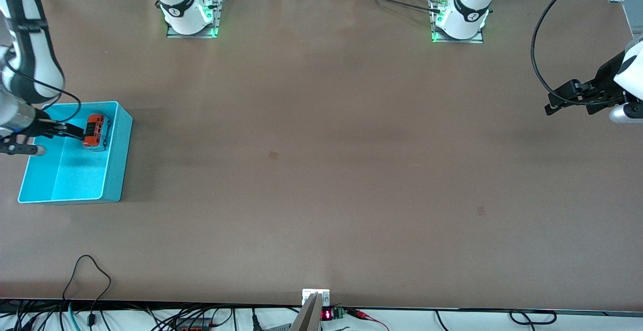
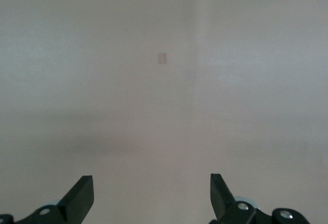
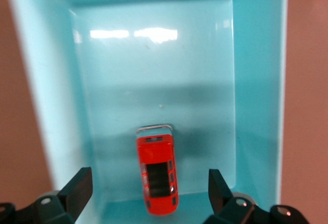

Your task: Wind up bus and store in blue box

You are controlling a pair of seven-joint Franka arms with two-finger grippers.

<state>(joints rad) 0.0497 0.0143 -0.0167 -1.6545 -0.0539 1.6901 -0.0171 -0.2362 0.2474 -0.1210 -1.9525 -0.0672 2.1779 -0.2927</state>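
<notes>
The small orange bus (image 1: pixel 94 131) lies on the floor of the blue box (image 1: pixel 118 160), at the box's end farther from the front camera. The box stands at the right arm's end of the table. My right gripper (image 1: pixel 50 140) hangs over that part of the box, open and empty. In the right wrist view the bus (image 3: pixel 158 175) shows roof-up below and between the spread fingertips (image 3: pixel 79 183), close to an end wall of the box (image 3: pixel 251 80). My left gripper (image 1: pixel 550 107) waits open and empty above bare table at the left arm's end; its wrist view (image 2: pixel 151 183) shows only tabletop.
Both arm bases stand along the table's edge farthest from the front camera. Cables lie along the edge nearest that camera, and a black cable loops by the left arm. The brown tabletop (image 1: pixel 321 145) stretches between the box and the left gripper.
</notes>
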